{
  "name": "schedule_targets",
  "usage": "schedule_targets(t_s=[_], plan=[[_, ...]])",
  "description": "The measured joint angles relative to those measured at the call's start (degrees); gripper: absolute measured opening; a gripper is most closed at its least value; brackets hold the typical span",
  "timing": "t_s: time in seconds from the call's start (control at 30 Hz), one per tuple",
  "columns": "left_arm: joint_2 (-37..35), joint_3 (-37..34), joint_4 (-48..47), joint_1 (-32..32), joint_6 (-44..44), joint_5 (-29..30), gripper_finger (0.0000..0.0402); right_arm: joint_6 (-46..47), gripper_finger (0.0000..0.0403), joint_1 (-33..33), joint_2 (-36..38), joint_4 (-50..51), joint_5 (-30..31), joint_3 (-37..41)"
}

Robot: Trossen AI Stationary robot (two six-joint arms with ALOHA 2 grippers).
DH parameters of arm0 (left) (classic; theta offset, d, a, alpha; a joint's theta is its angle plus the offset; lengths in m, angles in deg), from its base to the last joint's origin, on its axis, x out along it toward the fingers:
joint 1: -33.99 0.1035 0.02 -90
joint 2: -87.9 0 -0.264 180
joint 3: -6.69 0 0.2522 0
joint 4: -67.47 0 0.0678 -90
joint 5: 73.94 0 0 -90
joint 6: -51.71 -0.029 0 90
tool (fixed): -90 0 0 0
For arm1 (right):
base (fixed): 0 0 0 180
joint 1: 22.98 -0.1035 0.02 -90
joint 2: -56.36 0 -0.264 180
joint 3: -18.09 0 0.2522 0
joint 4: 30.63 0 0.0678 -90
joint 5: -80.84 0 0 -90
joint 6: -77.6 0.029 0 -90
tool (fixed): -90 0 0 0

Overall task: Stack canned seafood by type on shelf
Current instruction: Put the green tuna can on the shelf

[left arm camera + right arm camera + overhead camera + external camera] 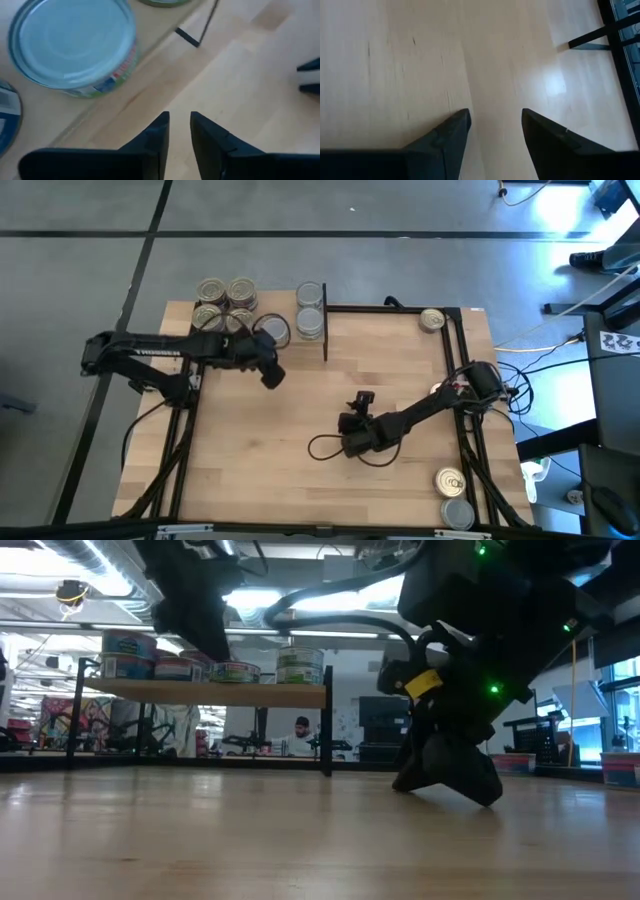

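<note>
most tins (226,304) already stacked on the shelf (250,352), four tins remain on the table (260,470): one at the far right corner (432,320), one at the mid right partly hidden by the right arm, two at the near right (452,480); left gripper (179,131) nearly closed and empty, right gripper (495,127) parted and empty.

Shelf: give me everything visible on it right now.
The shelf is a low, light-wood plank raised on thin black metal posts, standing level at the table's far left. In the high view, four gold-lidded tins cluster at its left end, one silver-topped tin sits mid-shelf, and silver tins sit at its right end. The left gripper hovers just off its front edge, holding nothing.
</note>
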State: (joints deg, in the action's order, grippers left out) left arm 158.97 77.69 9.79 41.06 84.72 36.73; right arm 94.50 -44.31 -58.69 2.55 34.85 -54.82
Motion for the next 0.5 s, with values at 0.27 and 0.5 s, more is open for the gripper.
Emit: schedule_targets(t_s=[0.27,0.5], plan=[[0.4,0.0,0.1,8.3,0.3,-5.6,0.0040,-0.3,0.0188,0.0,0.0,-3.9,0.2,2.0],[1.2,0.0,-0.1,12.0,-2.0,-8.6,0.0026,-0.4,0.0188,0.0,-0.2,-8.7,0.4,2.2]])
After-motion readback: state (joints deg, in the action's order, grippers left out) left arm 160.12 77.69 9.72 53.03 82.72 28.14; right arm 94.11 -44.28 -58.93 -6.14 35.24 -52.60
